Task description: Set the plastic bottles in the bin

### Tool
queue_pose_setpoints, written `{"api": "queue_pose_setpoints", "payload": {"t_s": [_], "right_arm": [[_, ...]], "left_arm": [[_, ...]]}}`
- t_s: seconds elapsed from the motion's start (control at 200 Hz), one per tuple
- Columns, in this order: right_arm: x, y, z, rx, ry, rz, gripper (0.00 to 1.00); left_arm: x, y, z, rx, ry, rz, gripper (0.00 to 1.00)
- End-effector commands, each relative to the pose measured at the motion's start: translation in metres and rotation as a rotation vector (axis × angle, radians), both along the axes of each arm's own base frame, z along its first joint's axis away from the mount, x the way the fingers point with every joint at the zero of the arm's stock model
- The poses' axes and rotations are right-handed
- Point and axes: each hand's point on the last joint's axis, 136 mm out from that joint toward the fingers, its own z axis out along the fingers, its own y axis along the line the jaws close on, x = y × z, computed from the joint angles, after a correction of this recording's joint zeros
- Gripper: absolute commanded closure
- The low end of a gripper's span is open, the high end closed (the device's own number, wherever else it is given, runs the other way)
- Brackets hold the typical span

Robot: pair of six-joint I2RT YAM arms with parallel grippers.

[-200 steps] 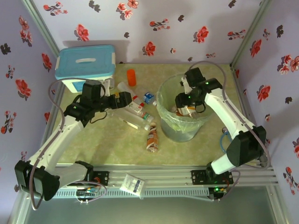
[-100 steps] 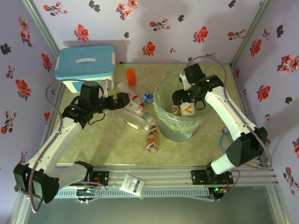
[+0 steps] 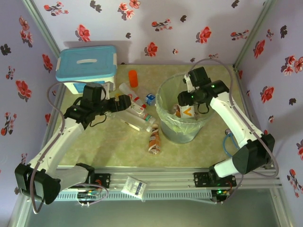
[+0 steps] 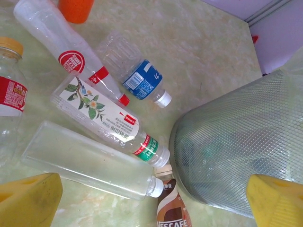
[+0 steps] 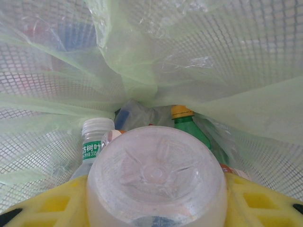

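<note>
Several plastic bottles lie on the table left of the bin: a clear square one, a leaf-labelled one, a blue-labelled one, a red-labelled one and a brown Nescafe one. My left gripper hovers open over them, also seen from above. My right gripper reaches down inside the bin; its yellow fingers press both sides of a clear bottle seen base-on. More bottles lie beneath, in the pale green liner.
A white box with a blue lid stands at the back left, and a short orange cylinder beside it. A white packet rests on the front rail. The bin's mesh wall is close on the left gripper's right.
My right gripper shifted a little inside the bin, its wrist rising and swinging right. The left arm has barely moved and stays open over the bottles.
</note>
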Motion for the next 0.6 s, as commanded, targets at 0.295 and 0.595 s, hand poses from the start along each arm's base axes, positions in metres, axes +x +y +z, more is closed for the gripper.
{"api": "queue_pose_setpoints", "payload": {"t_s": [0.295,0.595], "right_arm": [[-0.011,-0.005,0.061,0.025,-0.106,0.004,0.22],[-0.012,-0.023,0.116,0.12,-0.33,-0.101,0.19]], "left_arm": [[0.003,0.022,-0.036,0.13,0.072,0.074,0.0],[0.006,0.1,-0.069,0.405,0.156,0.331,0.0]]}}
